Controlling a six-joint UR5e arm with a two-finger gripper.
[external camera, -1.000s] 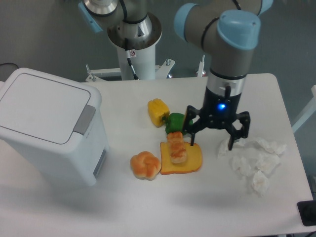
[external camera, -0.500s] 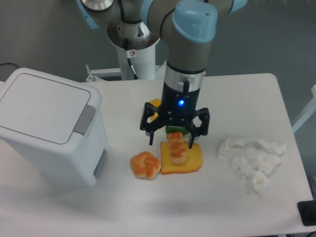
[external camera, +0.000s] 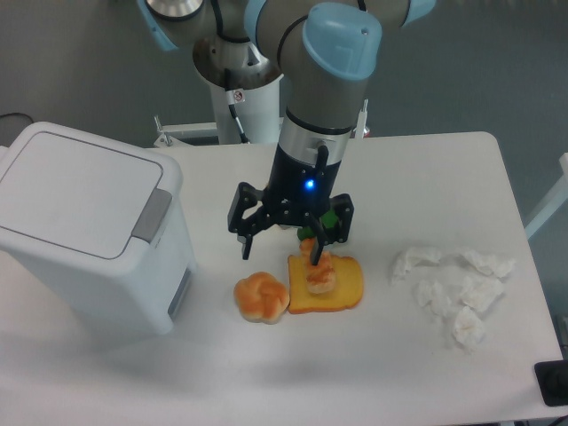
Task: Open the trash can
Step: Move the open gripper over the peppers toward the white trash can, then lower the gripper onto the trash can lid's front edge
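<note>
A: Status? Where's the trash can [external camera: 89, 235]?

B: Left end of the bench [external camera: 426, 177], lid flat and shut. Grey push-tab [external camera: 152, 215] sits on the rim edge facing the pincer [external camera: 288, 232].

A: Pincer state?

B: Fingers spread, nothing held. It hangs over the food: bread roll [external camera: 262, 297], toast slice [external camera: 327, 284] with a pastry piece [external camera: 318, 266] on it, green pepper [external camera: 321, 222] mostly hidden behind. Well apart from the can.

A: How to do the press?

B: My read: cross above the roll, line one fingertip over the tab's middle, push straight down. Off-centre contact likely slips onto the lid. Crumpled tissues [external camera: 454, 284] on the right are out of the way.
</note>
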